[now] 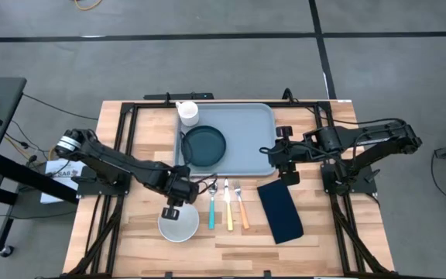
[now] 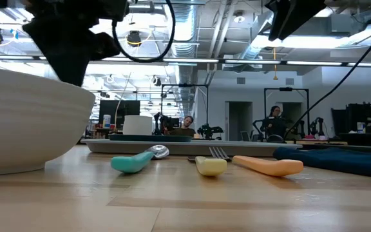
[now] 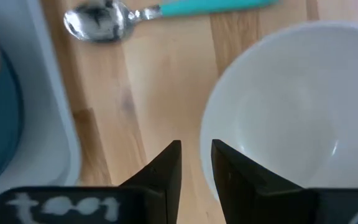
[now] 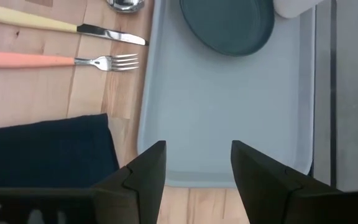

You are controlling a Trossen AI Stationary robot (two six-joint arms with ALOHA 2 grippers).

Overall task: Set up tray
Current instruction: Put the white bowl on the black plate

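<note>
- We are hovering the left pincer [image 1: 175, 203], fingers nearly closed and empty, at the white bowl's [image 1: 178, 224] rim.
- The tray [image 1: 246, 139] is lying beyond it, long axis across the desk [image 1: 339, 240].
- The right pincer [image 1: 279, 159], released, is hovering at the tray's right edge, nearer it.

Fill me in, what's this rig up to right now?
It's setting up a tray, which so far holds a navy plate and a white cup. The left gripper sits at the white bowl's rim, fingers nearly closed. The right gripper hovers open at the tray's right edge. The spoon, knife, fork and napkin are still on the table.
</note>
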